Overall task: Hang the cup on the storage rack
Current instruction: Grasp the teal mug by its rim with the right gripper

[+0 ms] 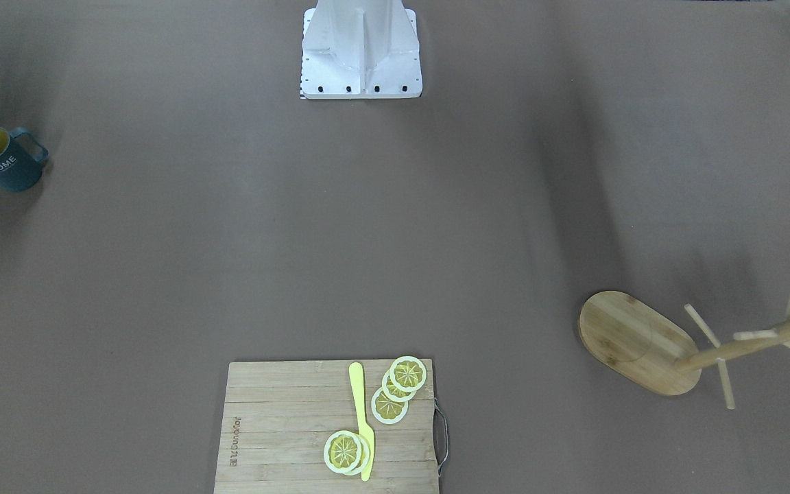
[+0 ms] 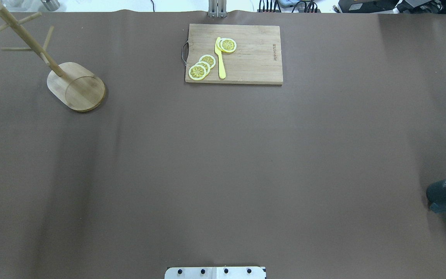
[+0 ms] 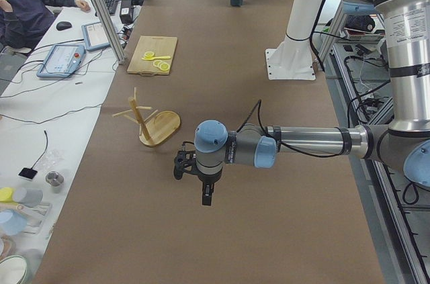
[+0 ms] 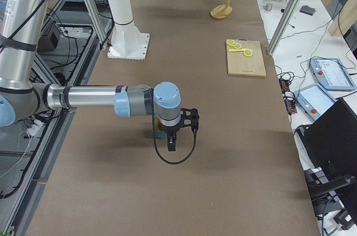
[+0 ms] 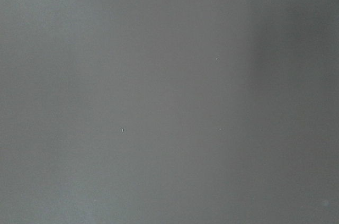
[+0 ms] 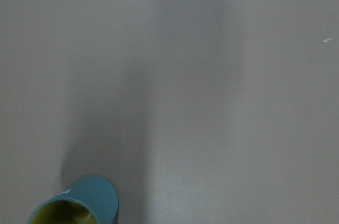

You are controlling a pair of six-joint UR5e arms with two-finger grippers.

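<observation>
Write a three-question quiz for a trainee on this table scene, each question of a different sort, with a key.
1. True or false: the cup already hangs on a peg of the storage rack.
2. What lies on the cutting board?
A) a yellow knife and lemon slices
B) a spoon and a bowl
C) a second mug
3. Fill in: the white lettering on the cup's side reads ____.

Key: 1 false, the cup stands upright on the table, far from the rack, near the opposite end; 2 A; 3 HOME.
</observation>
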